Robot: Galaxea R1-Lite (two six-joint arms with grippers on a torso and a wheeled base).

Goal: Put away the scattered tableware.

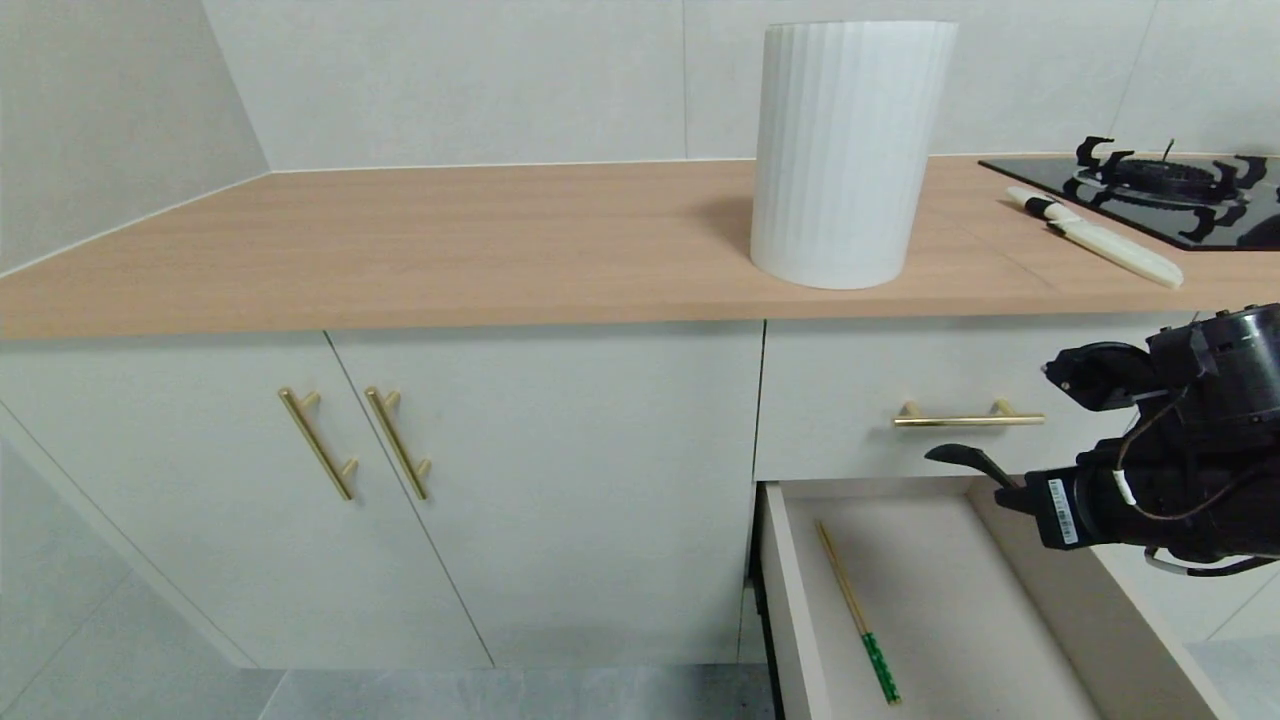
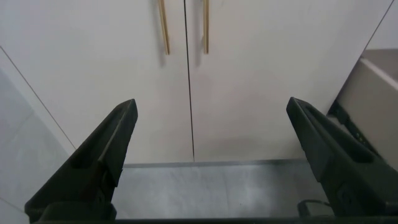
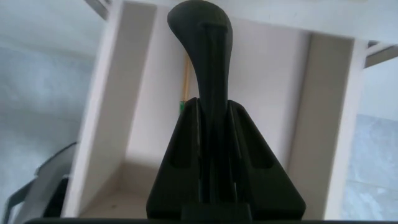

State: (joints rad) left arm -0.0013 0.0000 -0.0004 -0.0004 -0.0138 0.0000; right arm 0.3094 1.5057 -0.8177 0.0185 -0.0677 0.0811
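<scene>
If the right gripper [image 1: 1012, 487] lets go from where it hangs now, the black spoon [image 1: 958, 457] would probably fall from some height and bounce on the bottom of the open drawer [image 1: 786, 590]. It could also knock against the closed drawer front above, because it is held over the drawer's far part, just under the gold handle [image 1: 968, 420]. It may land across the chopsticks [image 1: 857, 612] as well, which lie on the drawer bottom near its left wall. In the right wrist view the fingers [image 3: 180, 155] are pressed tight on the spoon's handle, with its rounded end pointing out over the drawer. The left gripper [image 2: 211, 112] is spread wide, holds nothing and faces the cupboard doors [image 2: 261, 93]. A knife [image 1: 1095, 238] lies on the counter [image 1: 450, 240] beside the stove [image 1: 1150, 190], not yet put away.
</scene>
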